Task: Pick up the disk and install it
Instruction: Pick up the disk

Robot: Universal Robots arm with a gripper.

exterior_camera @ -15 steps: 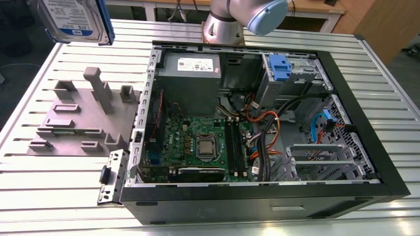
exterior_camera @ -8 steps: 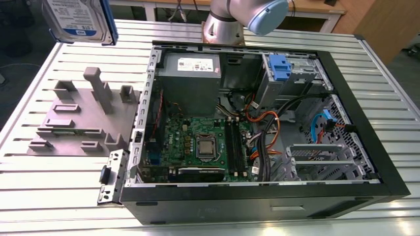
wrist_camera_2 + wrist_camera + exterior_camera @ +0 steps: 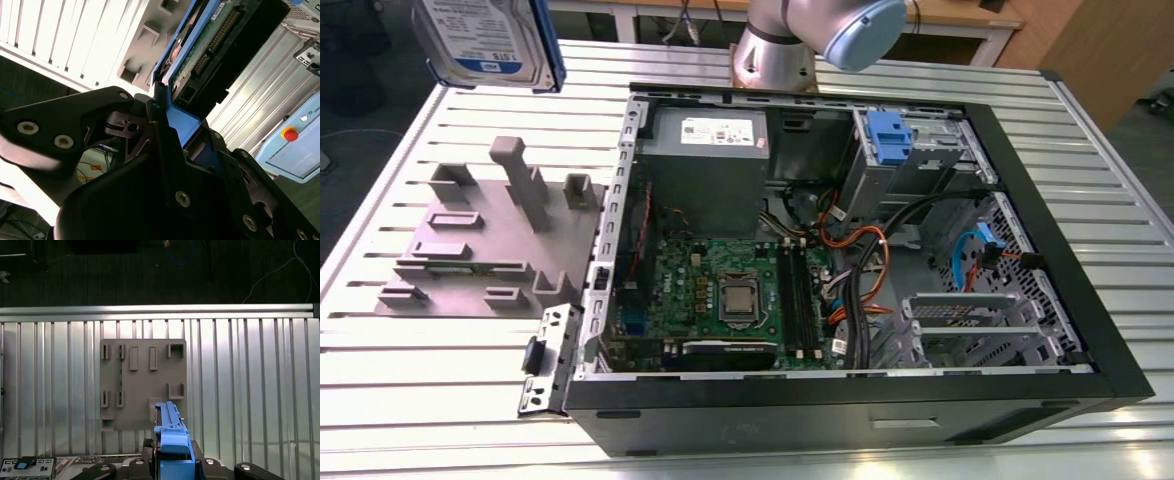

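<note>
Black jaws gripping disk (image 3: 200, 45), blue carrier (image 3: 174, 440), white-and-blue label (image 3: 480, 35)

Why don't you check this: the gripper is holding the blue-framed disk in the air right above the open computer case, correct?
Not quite. The gripper does hold the disk in the air, but over the grey holder plate beside the computer case, not over the case, as the first wrist view shows.

**Q:** Identify the disk (image 3: 487, 40).

**A:** Flat silver drive with a white-and-blue label, framed by a bright blue plastic carrier. Its green circuit-board side shows in the second wrist view.

**Q:** State and position?

**A:** Raised off the table, upright, label face showing at the exterior view's upper left, outside the computer case (image 3: 854, 420). The gripper (image 3: 182, 120) clamps its carrier end.
</note>
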